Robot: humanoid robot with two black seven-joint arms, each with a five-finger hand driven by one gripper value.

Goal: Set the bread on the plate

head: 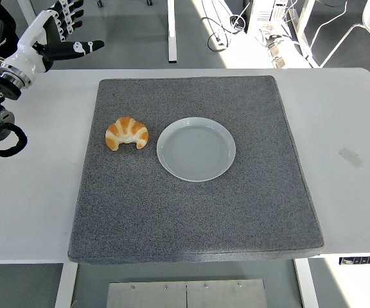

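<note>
While my left hand (50, 35) hangs in the upper left corner of the frame with its fingers spread apart and holding nothing, the bread (126, 133) lies on the grey mat (191, 212) left of centre, just beside the plate (196, 149) but not on it. The bread is a croissant, curved side up, its two tips pointing toward the bottom of the frame; the plate is bare. My hand sits well apart from the croissant, out over the white table (352, 115) beyond the mat's upper left corner, so the reach is not yet begun. My right arm is not in sight. The risks, as I judge them, lie in the approach: coming down from that corner I could push the croissant sideways into the plate's rim and shift the plate, or close too hard and crush the flaky crust. A shallow grip on one tip might let it swing and drop short.
</note>
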